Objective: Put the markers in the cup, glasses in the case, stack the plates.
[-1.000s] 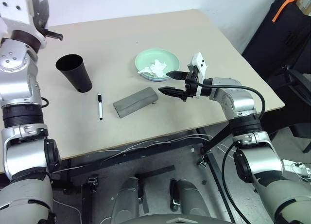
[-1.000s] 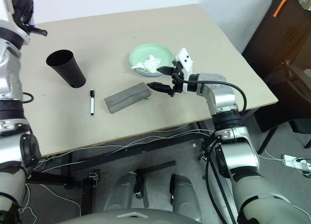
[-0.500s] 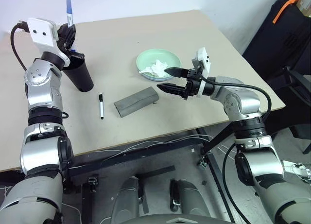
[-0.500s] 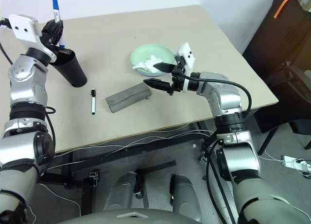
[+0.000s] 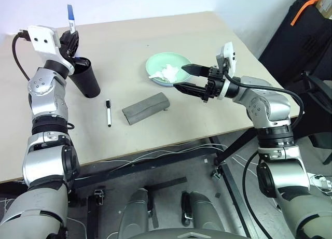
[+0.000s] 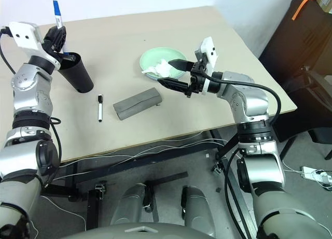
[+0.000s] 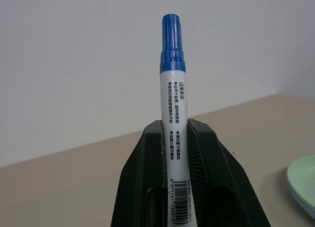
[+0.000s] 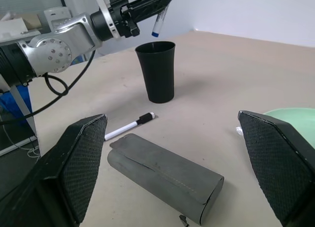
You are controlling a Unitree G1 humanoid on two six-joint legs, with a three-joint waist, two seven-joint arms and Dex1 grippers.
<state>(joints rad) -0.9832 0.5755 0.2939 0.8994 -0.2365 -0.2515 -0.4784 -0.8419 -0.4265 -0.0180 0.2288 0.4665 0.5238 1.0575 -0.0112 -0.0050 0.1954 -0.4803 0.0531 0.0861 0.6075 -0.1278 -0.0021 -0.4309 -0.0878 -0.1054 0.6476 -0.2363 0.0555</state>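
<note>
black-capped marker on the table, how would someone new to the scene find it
On the tan table, look between the tall black cup and the grey case. The black-capped marker lies flat there, alone. The other marker is blue-capped and held upright in the left gripper.

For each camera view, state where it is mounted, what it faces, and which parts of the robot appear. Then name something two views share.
Left and right eye views: on the head, looking down at the table; both arms show.
Left wrist view: along the left end effector, shut on the blue-capped marker, facing a wall.
Right wrist view: between the open right end effector fingers, facing the case, black-capped marker, cup and left arm.
Shared: the head and right wrist views show the cup.
</note>
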